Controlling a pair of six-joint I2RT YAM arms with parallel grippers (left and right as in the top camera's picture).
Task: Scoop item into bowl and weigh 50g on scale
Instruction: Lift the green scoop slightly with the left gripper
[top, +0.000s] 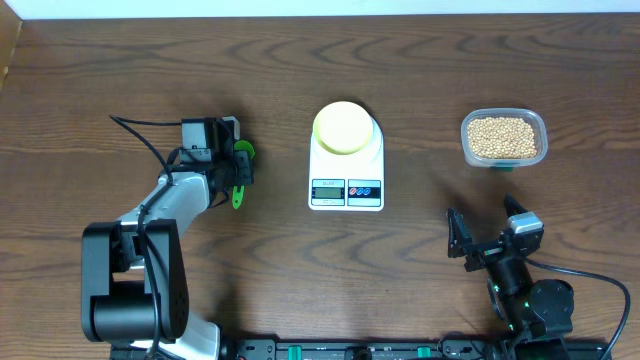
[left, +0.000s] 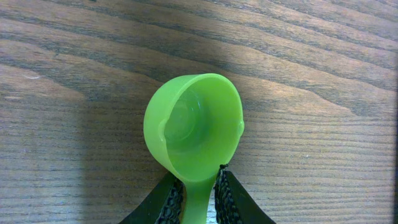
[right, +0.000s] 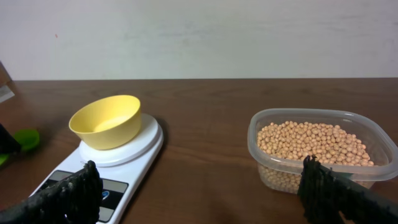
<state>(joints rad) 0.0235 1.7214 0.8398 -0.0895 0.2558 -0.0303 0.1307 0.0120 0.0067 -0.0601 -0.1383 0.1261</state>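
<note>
The pale yellow bowl (top: 343, 127) stands empty on the round platform of the white scale (top: 346, 188), at the table's middle; both also show in the right wrist view, the bowl (right: 107, 121) on the scale (right: 134, 152). The tan beans (top: 502, 137) fill a clear tub at the right, and also show in the right wrist view (right: 311, 140). My left gripper (top: 240, 165) is left of the scale, part open around the handle of an empty green scoop (left: 194, 124), low over the wood (left: 198, 180). My right gripper (top: 490, 228) is open and empty, in front of the tub (right: 199, 186).
The clear plastic tub (top: 541, 135) sits at the far right, its rim (right: 311, 114) a little beyond my right fingers. Bare wooden table lies between the scale and the tub. A pale wall runs along the table's far edge.
</note>
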